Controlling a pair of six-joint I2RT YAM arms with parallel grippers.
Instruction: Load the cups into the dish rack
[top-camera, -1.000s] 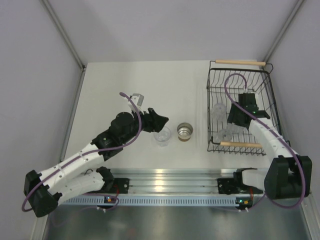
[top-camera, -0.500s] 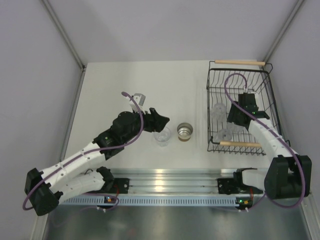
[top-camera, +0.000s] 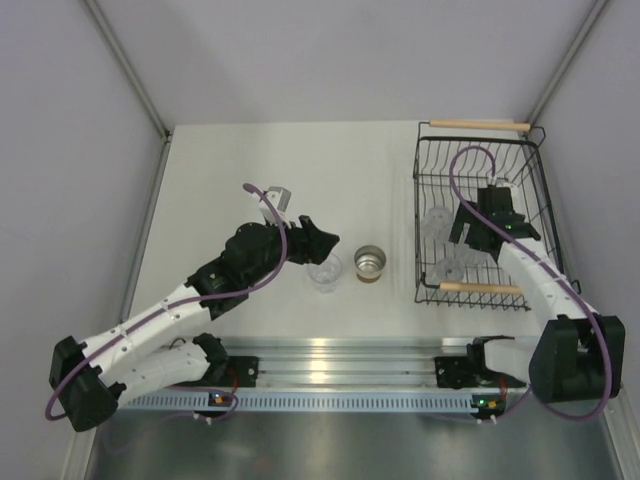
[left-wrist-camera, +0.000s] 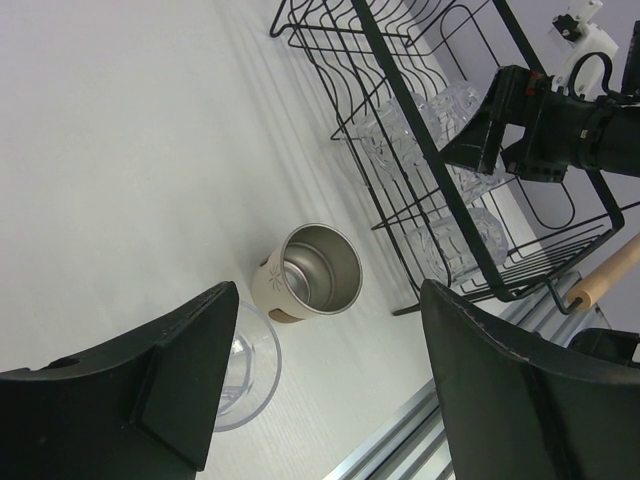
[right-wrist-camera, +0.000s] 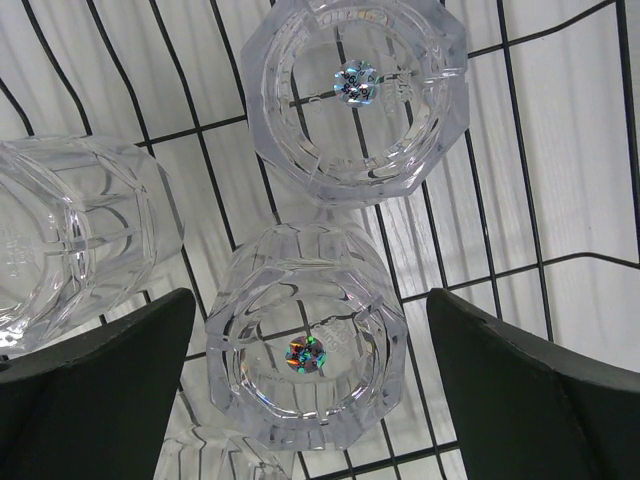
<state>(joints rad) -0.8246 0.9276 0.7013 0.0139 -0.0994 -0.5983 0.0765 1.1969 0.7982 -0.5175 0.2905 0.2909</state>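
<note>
Left arm (top-camera: 160, 315): stretched from its base across the white bench (top-camera: 250, 160) toward the middle, wrist tipped downward; jaws spread wide, holding nothing. Small clear plastic tumbler (left-wrist-camera: 250, 365): on the bench well below these jaws, largely hidden behind one finger (left-wrist-camera: 150, 390); no contact. Short round cup, shiny silver inside and tan outside (left-wrist-camera: 312, 280): upright on the bench beyond the open jaws, apart from the tumbler. Right arm (top-camera: 530, 265): reaching over the near handle, wrist turned down inside the rectangular black wire dish rack (top-camera: 478, 125) with light wooden bar handles; jaws spread wide, gripping nothing. Clear faceted tumbler (right-wrist-camera: 305, 350): directly between the right jaws, on the rack wires, a narrow gap showing at each finger. Second clear tumbler (right-wrist-camera: 355, 90): just beyond those jaws, close against the first. Third clear tumbler (right-wrist-camera: 70, 240): off to one side of the jaws, tilted, cut off by the frame edge. Further clear rim (right-wrist-camera: 225, 455): nearest the wrist, mostly cropped. From overhead the rack's tumblers are faint blurs partly covered by the arm, so they cannot be counted. Mouth-up or mouth-down: cannot tell.
</note>
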